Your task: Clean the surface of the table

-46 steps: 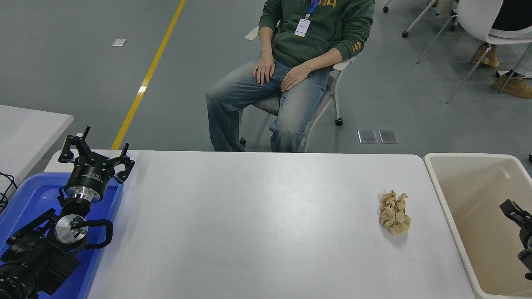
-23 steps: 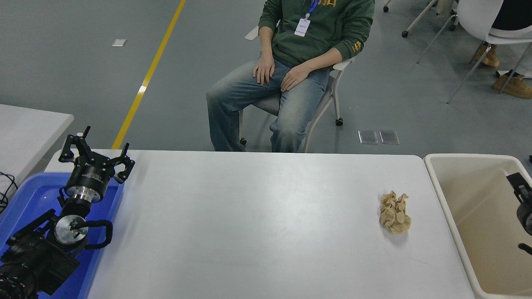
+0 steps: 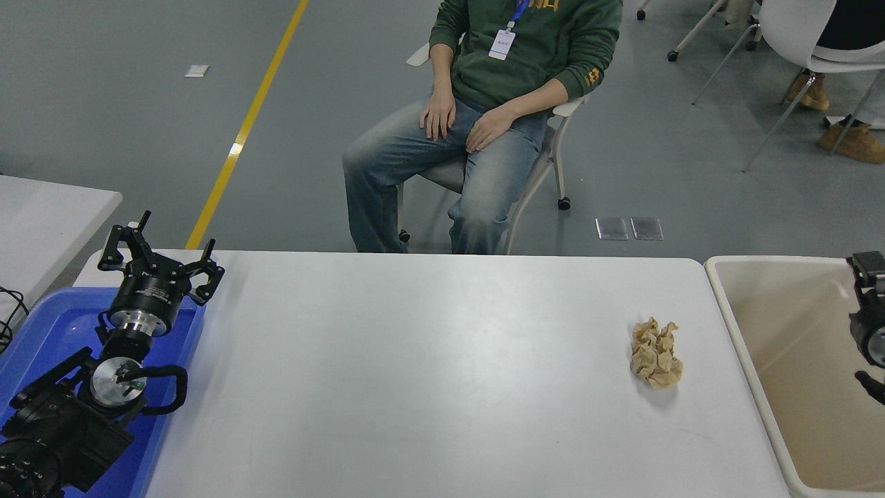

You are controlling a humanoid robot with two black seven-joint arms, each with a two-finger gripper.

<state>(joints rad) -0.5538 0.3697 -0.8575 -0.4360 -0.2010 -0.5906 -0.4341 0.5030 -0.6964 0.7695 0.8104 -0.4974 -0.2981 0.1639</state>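
The table surface (image 3: 429, 373) is a wide matte white top with rounded corners. A crumpled tan paper ball (image 3: 655, 353) lies on its right part, with nothing touching it. My left gripper (image 3: 160, 252) is parked open at the far left, above the far end of a blue tray. My right gripper (image 3: 868, 318) shows only in part at the right edge, over the beige bin and well right of the paper; its fingers cannot be made out.
A beige plastic bin (image 3: 743, 332) stands against the table's right end. A blue tray (image 3: 41, 332) sits under my left arm. A smaller white table (image 3: 48, 214) is at the far left. A person (image 3: 484, 117) sits on a chair beyond the far edge.
My right arm has moved away from me along the right edge, over the bin. The paper ball and the left arm have not moved.
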